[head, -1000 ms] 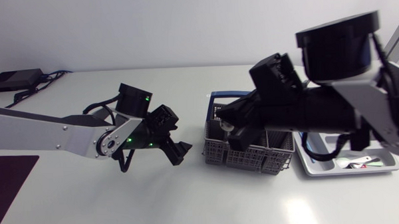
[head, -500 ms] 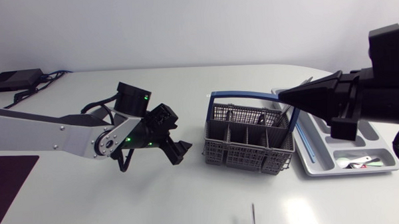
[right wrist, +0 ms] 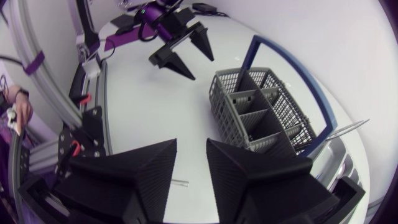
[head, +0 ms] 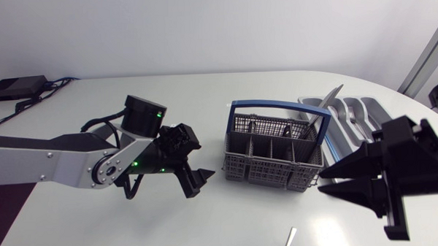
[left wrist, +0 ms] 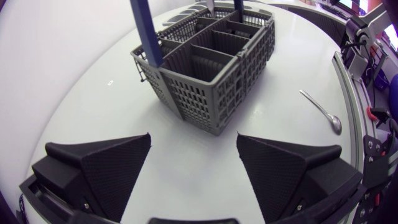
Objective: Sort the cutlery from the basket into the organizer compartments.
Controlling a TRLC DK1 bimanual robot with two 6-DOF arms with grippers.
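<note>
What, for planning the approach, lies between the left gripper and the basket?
Only bare table in the left wrist view; the spoon lies beside the basket.

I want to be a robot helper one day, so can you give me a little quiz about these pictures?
1. True or false: the left fingers are squeezing the basket.
2. What colour is the basket's handle? A red, B blue, C green.
3. Fill in: the spoon lies on the ____.

Key: 1 false, they are open and apart from it. 2 B. 3 table.
</note>
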